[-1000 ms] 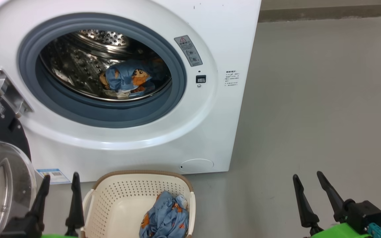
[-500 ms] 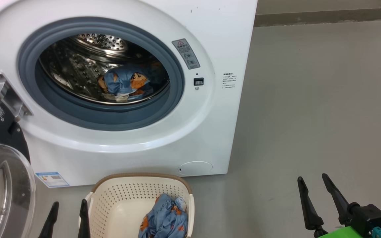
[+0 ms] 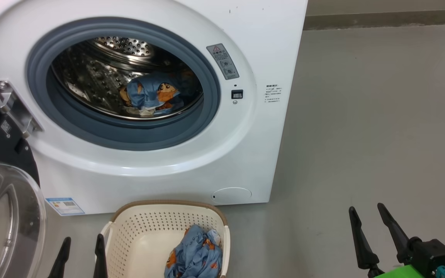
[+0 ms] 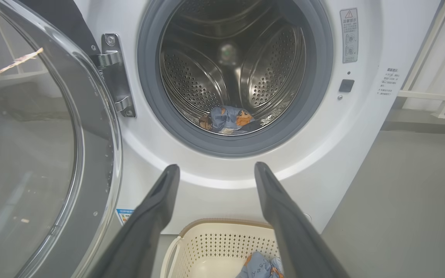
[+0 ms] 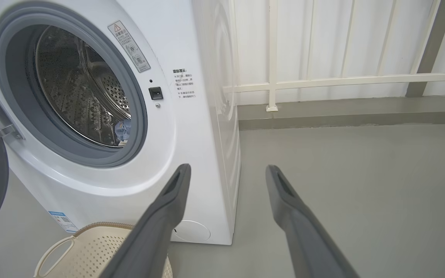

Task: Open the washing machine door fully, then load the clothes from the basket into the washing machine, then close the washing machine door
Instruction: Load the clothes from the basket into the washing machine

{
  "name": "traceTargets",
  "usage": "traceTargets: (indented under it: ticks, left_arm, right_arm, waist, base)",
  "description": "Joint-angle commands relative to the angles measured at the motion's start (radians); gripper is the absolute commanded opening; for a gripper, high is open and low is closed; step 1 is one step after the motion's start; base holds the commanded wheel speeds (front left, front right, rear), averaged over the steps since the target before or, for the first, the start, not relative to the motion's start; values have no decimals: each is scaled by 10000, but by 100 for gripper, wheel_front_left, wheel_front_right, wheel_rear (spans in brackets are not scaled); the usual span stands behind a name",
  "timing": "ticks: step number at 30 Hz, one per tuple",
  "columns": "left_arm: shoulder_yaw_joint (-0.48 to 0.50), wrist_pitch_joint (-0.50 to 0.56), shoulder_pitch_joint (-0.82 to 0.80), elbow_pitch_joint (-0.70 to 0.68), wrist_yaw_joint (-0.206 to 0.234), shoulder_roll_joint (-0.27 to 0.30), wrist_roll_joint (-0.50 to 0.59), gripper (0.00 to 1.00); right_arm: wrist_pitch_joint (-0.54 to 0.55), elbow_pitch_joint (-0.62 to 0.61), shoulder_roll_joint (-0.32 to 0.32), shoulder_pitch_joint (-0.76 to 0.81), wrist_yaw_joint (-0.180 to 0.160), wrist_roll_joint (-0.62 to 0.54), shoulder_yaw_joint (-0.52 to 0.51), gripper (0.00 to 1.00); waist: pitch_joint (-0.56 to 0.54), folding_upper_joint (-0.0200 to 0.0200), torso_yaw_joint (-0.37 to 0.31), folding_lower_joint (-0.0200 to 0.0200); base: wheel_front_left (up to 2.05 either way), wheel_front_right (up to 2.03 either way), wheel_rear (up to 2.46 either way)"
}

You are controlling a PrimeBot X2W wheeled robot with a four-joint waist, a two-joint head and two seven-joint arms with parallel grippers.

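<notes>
Left tool (image 3: 83, 237) lower; warning-triangle label (image 3: 223, 61).

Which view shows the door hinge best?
The left wrist view: the hinge shows whole and close beside the rubber ring. The head view has it smaller, at left; the right wrist view catches it at the left edge.
</notes>
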Motion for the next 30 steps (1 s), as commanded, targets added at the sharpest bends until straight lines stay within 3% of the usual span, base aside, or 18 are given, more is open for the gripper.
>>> traceTargets:
  ticks: [1,30]
  left_arm:
    - [322,-63,-80,-160,18,37,47,100]
    - [205,-63,-197,-4,-138,-2,12,100]
  right_arm:
    - [-117,-236,-54,5,17,-112,199,100]
    - [-117,-79,-54,58,17,-43,56,100]
  waist:
    - [-22,-1,16,0]
    - [147,-1,-107,0]
  base:
    - [0,0,0]
    - [0,0,0]
